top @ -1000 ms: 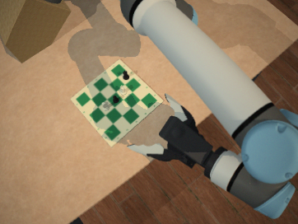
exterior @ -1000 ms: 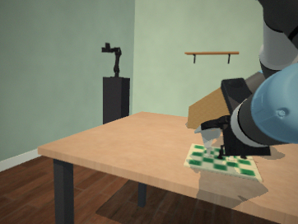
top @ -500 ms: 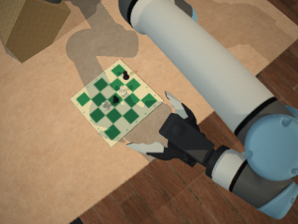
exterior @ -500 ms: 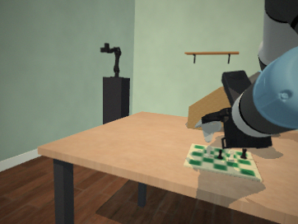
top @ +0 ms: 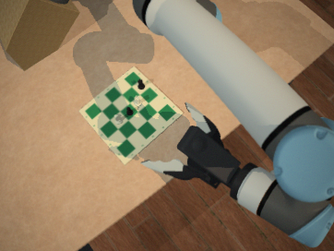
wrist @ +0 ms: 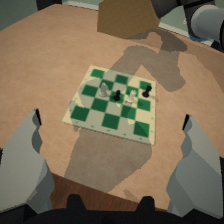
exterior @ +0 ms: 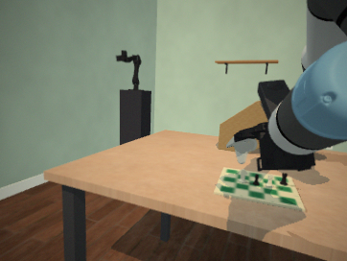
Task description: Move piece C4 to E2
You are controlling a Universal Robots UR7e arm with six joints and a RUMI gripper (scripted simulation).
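Note:
A green and cream chessboard (top: pixel 131 117) lies on the wooden table. It carries two black pieces (top: pixel 141 84) (top: pixel 130 112) and two pale pieces (top: pixel 138 102) (top: pixel 121 117), all upright. The board's edge letters are too small to read, so I cannot tell which piece stands on C4. My gripper (top: pixel 164 134) is open and empty. It hovers above the table's near edge, just off the board's side. In the wrist view the board (wrist: pixel 114 103) lies ahead between my two spread fingers. In the exterior view the gripper (exterior: pixel 240 146) hangs above the board (exterior: pixel 259 189).
A tan cardboard box (top: pixel 32 28) stands on the table beyond the board, and also shows in the wrist view (wrist: pixel 125 17). The arm's big white link (top: pixel 231 74) crosses over the table to the right of the board. The table edge and wooden floor (top: pixel 184 217) lie below the gripper.

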